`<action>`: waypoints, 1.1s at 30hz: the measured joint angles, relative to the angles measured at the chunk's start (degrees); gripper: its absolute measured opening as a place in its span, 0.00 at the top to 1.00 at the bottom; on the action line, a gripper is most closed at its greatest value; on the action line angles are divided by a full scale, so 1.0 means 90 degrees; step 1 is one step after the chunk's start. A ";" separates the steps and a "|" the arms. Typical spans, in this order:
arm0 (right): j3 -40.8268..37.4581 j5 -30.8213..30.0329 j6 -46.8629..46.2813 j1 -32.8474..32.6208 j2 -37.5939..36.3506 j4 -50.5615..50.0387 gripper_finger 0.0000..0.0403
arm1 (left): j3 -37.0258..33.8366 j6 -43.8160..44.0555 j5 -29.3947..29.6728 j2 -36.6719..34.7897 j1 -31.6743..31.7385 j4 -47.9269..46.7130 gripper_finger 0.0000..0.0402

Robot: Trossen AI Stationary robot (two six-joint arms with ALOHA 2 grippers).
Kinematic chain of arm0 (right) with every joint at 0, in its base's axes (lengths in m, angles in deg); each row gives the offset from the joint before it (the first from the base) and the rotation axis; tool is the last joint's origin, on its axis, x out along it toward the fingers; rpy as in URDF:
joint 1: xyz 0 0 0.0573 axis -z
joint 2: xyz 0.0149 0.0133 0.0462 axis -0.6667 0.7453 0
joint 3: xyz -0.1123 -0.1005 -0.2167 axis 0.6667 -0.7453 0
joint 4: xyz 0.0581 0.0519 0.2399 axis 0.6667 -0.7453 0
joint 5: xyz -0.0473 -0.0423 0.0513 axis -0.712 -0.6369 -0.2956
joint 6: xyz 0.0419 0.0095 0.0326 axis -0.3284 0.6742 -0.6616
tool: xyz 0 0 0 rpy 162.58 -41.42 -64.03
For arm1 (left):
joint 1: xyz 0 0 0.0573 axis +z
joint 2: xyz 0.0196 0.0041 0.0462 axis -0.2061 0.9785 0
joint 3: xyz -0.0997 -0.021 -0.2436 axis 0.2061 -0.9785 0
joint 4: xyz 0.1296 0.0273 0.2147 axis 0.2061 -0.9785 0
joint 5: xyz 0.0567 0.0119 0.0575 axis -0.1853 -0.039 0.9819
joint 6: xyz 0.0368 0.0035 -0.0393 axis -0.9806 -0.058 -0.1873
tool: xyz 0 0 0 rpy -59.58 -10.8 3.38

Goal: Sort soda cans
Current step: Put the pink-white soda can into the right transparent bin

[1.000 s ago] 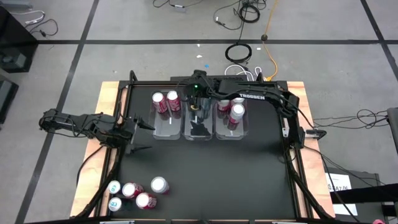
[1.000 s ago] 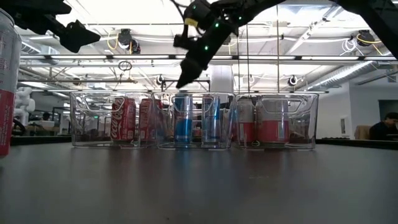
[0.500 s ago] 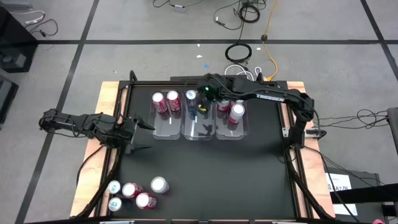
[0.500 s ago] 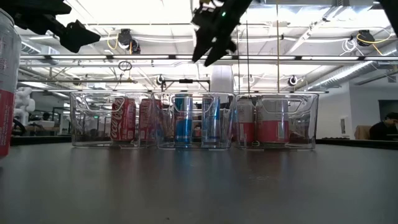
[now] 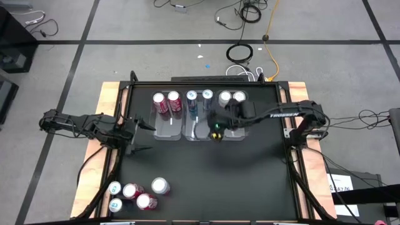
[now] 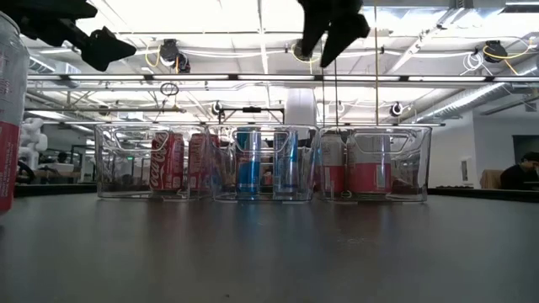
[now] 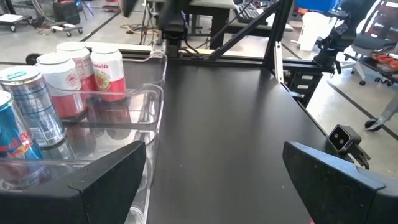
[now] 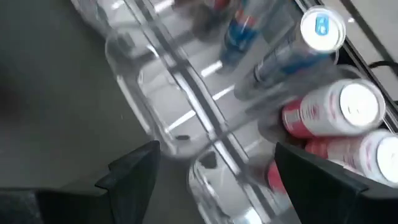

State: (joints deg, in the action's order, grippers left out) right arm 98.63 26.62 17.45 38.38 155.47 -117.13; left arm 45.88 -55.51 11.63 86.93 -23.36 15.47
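Note:
Three clear bins stand side by side at the table's far middle. The left bin (image 5: 167, 128) holds two red soda cans (image 5: 165, 103), the middle bin (image 5: 196, 126) two blue ones (image 5: 199, 96), the right bin (image 5: 242, 128) three pink-and-white ones (image 5: 232, 97). Several loose cans (image 5: 134, 194) stand at the near left corner. My right gripper (image 5: 217, 132) hangs open and empty high above the near ends of the middle and right bins, seen at the top of the low view (image 6: 330, 34). My left gripper (image 5: 140, 134) waits open at the table's left.
The black tabletop (image 5: 212, 181) lies bare between the bins and the near edge. One loose can (image 6: 7, 118) stands close to the low camera. Cables lie on the floor (image 5: 240, 53) beyond the far edge.
My right gripper has risen from over the middle bin and swung toward the table's near edge and a little right, rolling its wrist as it went. It has stayed open and empty. The two blue cans it covered now show in the bin.

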 joint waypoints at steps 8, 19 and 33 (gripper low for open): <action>0.0000 -0.0009 -0.0056 -0.0917 0.0045 0.0460 0.23 | 0.0000 0.1024 0.0000 0.0001 -0.0001 0.0326 0.04; 0.0000 -0.0170 -0.0109 -0.1575 0.0055 0.0327 0.23 | 0.0304 0.2166 0.1631 0.0458 -0.0073 0.0646 0.04; -0.1100 -0.0471 -0.2765 -0.2493 0.0152 -0.1774 0.23 | 0.3183 0.2902 0.3185 0.4195 -0.0881 -0.0688 0.04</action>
State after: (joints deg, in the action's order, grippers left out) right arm 88.73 22.38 -7.44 15.95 156.83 -133.09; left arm 74.53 -29.39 40.30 124.69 -31.29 9.28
